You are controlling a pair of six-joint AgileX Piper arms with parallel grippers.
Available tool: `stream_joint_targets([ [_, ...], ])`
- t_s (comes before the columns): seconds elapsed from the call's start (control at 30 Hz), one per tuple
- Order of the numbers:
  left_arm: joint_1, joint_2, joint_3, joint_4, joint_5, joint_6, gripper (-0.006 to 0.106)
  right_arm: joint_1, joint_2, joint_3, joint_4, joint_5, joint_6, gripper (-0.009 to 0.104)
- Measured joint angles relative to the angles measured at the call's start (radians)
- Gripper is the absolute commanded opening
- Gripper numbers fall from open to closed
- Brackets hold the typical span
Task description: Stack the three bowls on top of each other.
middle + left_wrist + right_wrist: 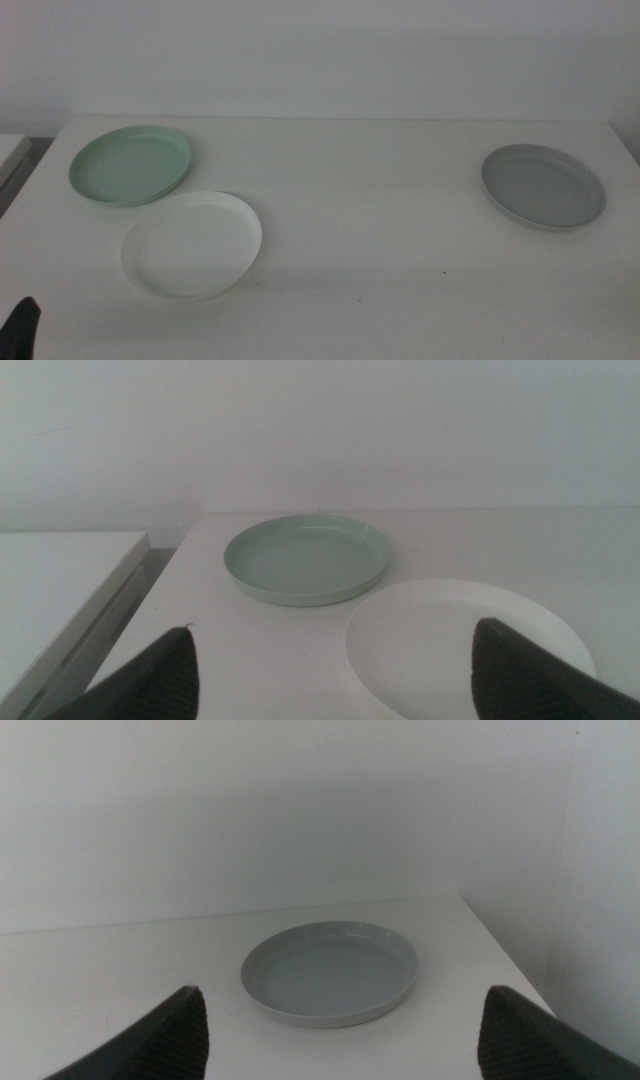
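left gripper (330,670): spread wide, empty, raised over table's (380,220) near-left corner | right gripper (340,1035): spread wide, empty | shallow round mint green plastic bowl (131,164) far left; white one (191,245) just beside; grey one (543,186) well apart, right; unstacked

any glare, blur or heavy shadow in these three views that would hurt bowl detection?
Middle view: flat dim light, white bowl low-contrast against the table, faint shadow beside it. Left wrist view: green bowl sharp, open left gripper jaws soft. Right wrist view: grey bowl clear, no glare, right gripper open.
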Motion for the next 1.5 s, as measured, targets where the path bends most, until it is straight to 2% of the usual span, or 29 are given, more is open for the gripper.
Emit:
stream_joint_targets([
  [0.53,0.0,0.0,0.0,-0.016,-0.098,0.0,0.094,0.0,0.0,0.0,0.0,0.0,0.0,0.093],
  [0.67,0.0,0.019,-0.033,-0.04,-0.035,0.0,0.094,0.0,0.0,0.0,0.0,0.0,0.0,0.093],
  [0.8,0.0,0.184,-0.276,-0.049,0.213,0.0,0.094,0.0,0.0,0.0,0.0,0.0,0.0,0.093],
  [1.07,0.0,0.663,-0.858,-0.064,0.799,0.0,0.094,0.0,0.0,0.0,0.0,0.0,0.0,0.093],
  [1.27,0.0,0.908,-1.057,-0.084,0.953,0.0,0.094,0.0,0.0,0.0,0.0,0.0,0.0,0.093],
  [1.5,0.0,1.131,-1.113,-0.087,0.941,0.034,0.094,0.0,0.0,0.0,0.0,0.0,0.0,0.093],
])
